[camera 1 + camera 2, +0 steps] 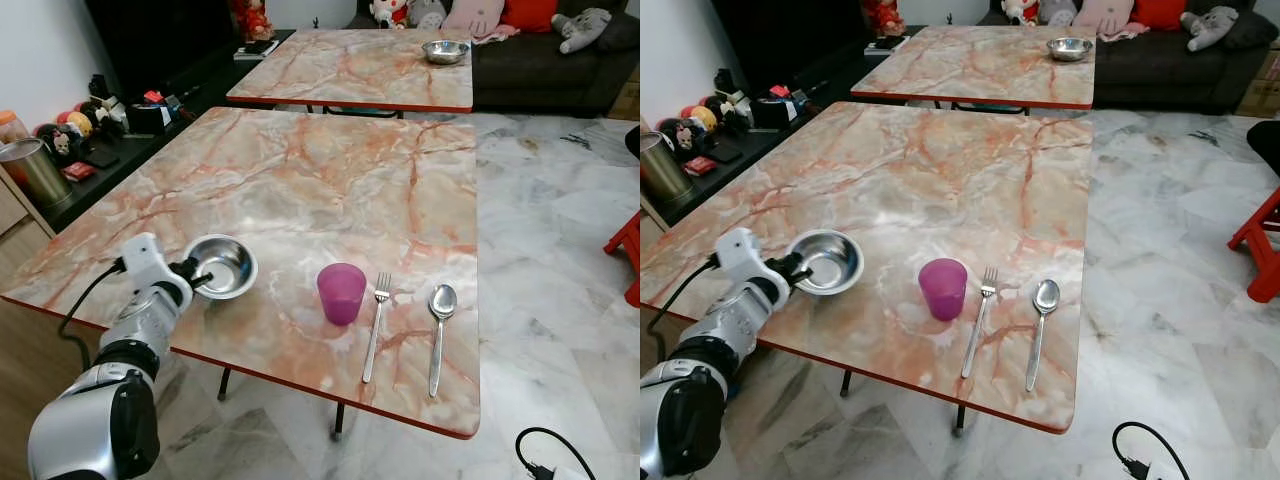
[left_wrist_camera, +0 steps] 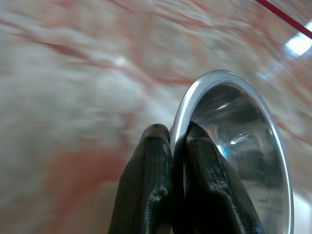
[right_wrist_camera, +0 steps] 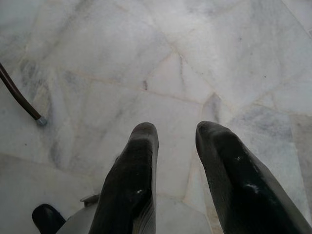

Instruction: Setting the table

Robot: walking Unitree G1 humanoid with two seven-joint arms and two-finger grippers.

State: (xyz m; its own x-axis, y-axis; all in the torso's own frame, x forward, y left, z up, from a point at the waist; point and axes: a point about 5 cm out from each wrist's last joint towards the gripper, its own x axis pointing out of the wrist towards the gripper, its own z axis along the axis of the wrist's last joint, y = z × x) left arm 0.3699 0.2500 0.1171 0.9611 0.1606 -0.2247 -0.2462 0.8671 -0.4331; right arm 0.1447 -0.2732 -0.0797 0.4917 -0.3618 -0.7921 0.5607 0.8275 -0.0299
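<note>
Marble table (image 1: 330,190) — left gripper (image 1: 200,277) pinching steel bowl (image 1: 225,265) rim, right gripper (image 3: 175,136) spread over marble floor (image 3: 161,63).

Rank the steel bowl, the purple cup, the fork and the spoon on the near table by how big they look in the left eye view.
1. Steel bowl, its rim pinched by the left claw.
2. Purple cup.
3. Fork and spoon: similar length, too close to rank.
</note>
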